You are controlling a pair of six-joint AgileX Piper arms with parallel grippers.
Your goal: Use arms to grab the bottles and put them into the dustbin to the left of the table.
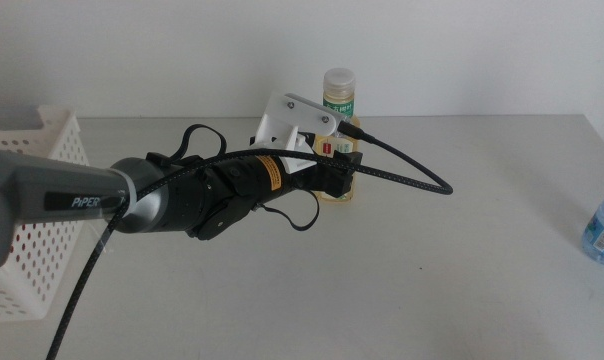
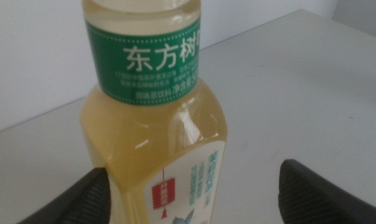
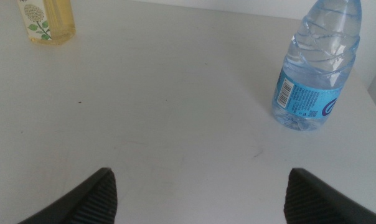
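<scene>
Light-grey table (image 1: 462, 260) against a white wall. Left gripper (image 2: 191, 190) spread open around the upright tea bottle (image 2: 154, 118), one jaw touching or almost touching its side, the other well clear. White basket (image 1: 27, 200) at the table's left edge. Right gripper (image 3: 194, 193) open, hovering near the water bottle (image 3: 315, 68).

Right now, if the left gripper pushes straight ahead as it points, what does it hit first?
The tea bottle. The left gripper is open, the bottle sits between its jaws nearer one side, and its body fills the path ahead. Whether a jaw already touches it isn't clear.
</scene>
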